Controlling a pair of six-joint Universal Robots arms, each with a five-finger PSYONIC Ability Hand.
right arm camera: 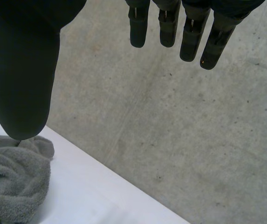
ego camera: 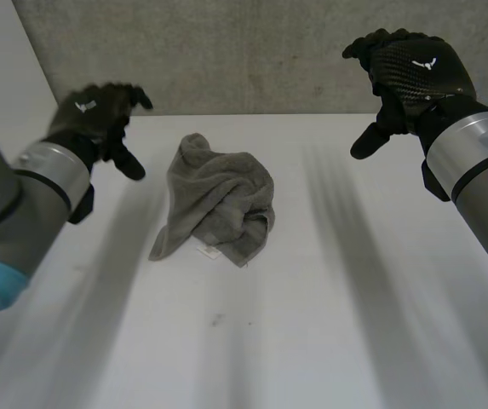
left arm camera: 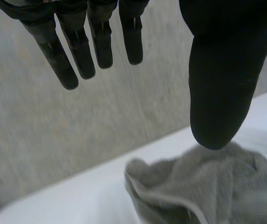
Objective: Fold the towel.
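On white table [ego camera: 354, 281], crumpled grey terry towel [ego camera: 218, 200]; my left hand [ego camera: 94, 115], right hand [ego camera: 414, 72] hover spread, empty. Risk: I pinch bunched layers, miss corner.

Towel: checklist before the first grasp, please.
1. Towel on the table, between the two hands: ok.
2. Towel spread flat for folding: not ok, it lies in a crumpled heap.
3. Left hand open and empty, above the table beside the towel: ok.
4. Right hand open and empty, raised off the table: ok.
5. Corners findable for a grasp: ok, corner-like tips stick out at the heap's near side.
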